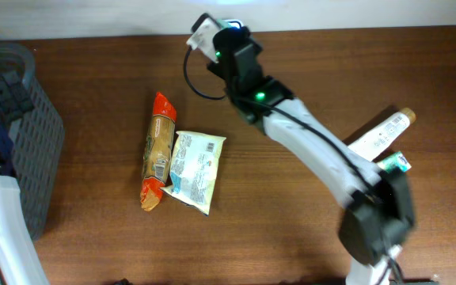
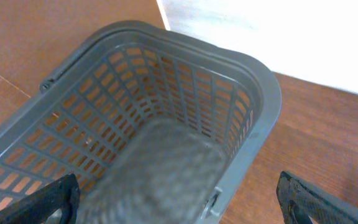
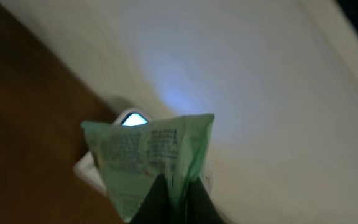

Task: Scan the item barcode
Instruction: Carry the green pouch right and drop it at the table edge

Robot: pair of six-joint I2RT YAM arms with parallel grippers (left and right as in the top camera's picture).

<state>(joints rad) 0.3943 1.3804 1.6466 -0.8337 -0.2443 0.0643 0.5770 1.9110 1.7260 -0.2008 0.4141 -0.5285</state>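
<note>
Up at the far edge of the table, the right gripper is pinched tight on one thin, crinkly green packet, just beside the small white scanner with its blue light. The left gripper has its fingers wide apart over one gray plastic basket full of holes. Two more packs lie flat on the brown wood: a long orange packet and a puffy white pouch.

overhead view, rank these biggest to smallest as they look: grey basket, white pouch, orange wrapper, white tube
1. grey basket, though cut off at the edge
2. white pouch and orange wrapper: too close, one wider, one longer
3. white tube, partly hidden by the right arm
</note>
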